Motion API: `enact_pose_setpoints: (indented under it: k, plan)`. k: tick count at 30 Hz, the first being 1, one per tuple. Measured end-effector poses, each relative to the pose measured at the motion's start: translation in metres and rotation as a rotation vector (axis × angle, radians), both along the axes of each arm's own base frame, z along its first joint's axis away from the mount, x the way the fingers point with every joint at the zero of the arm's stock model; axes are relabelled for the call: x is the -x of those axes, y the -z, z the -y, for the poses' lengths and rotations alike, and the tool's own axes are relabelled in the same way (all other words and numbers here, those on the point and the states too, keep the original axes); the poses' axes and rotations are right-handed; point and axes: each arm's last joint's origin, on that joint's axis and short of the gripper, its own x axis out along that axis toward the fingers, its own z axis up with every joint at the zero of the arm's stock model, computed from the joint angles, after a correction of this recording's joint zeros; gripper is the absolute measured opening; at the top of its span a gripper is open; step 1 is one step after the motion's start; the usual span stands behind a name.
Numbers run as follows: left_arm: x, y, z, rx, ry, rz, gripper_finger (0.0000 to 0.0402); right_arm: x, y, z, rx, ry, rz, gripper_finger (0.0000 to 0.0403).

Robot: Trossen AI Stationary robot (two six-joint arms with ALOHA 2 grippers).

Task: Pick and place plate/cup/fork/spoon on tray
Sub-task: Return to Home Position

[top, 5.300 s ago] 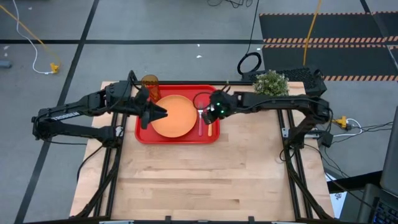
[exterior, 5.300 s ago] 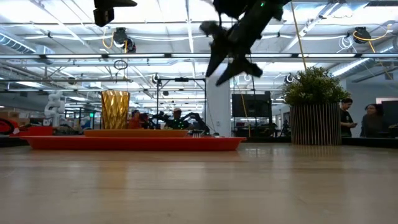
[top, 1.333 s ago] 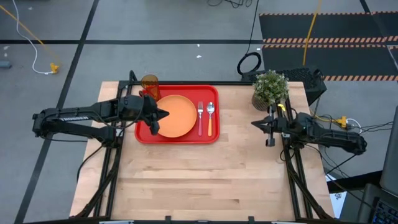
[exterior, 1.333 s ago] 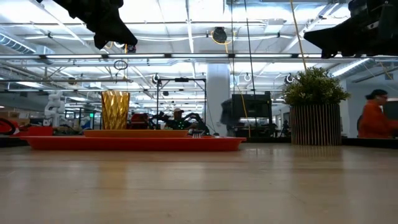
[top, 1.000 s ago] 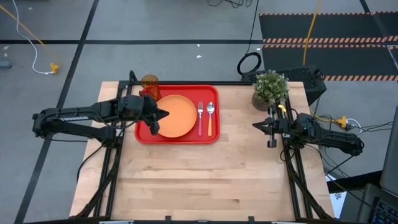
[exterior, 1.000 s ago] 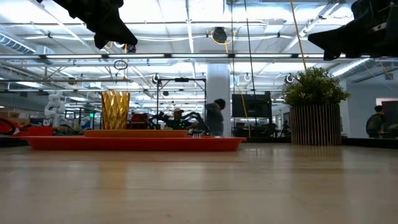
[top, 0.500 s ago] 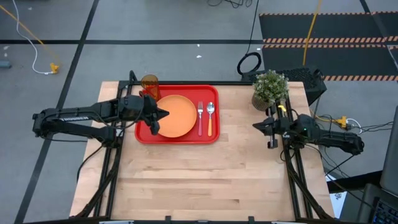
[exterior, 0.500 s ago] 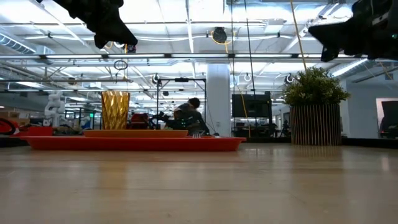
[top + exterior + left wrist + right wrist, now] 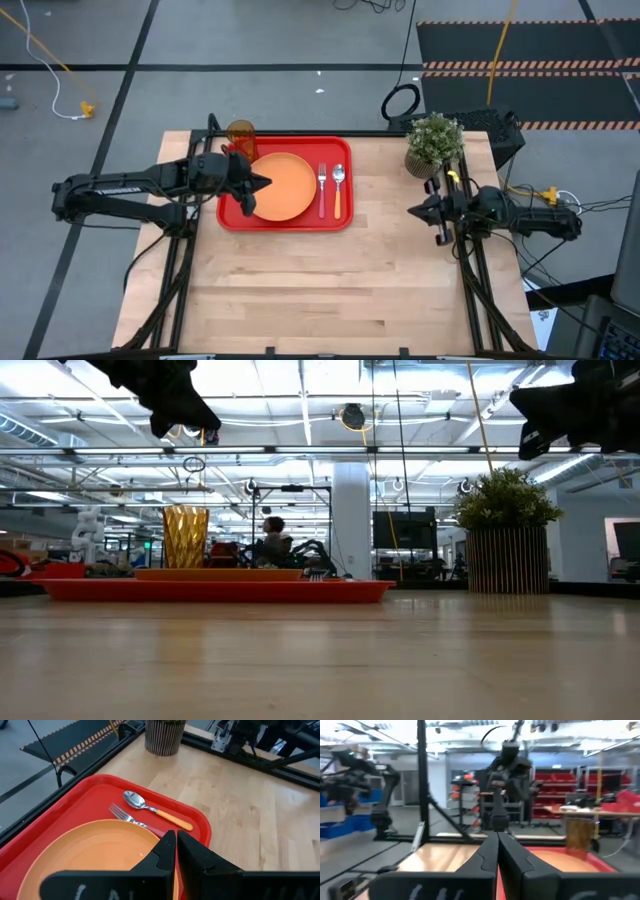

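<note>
Resting where?
— Round orange plate [image 9: 283, 187], fluted amber cup [image 9: 240, 133], metal fork [image 9: 322, 188] and spoon [image 9: 339, 190]: on the rimmed red tray [image 9: 290, 226].
— And the arms?
— Left gripper [image 9: 260, 184], fingers pressed together, over plate's rim; right gripper [image 9: 414, 211] likewise, near table [image 9: 300, 290] edge.

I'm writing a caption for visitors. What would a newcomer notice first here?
The red tray at the table's far edge, holding the orange plate, fork, spoon and amber cup. Then the left gripper over the plate's left edge, jaws shut, and the right gripper by the potted plant.
</note>
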Motion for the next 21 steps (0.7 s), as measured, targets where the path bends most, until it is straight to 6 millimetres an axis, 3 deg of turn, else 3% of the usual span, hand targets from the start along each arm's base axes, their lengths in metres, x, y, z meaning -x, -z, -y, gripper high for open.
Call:
enact_pose_setpoints:
  k: [21]
  plan:
    - [0.014, -0.012, 0.001, -0.025, -0.021, 0.074, 0.0021, -0.002, 0.014, -0.009, 0.108, 0.057, -0.133, 0.0]
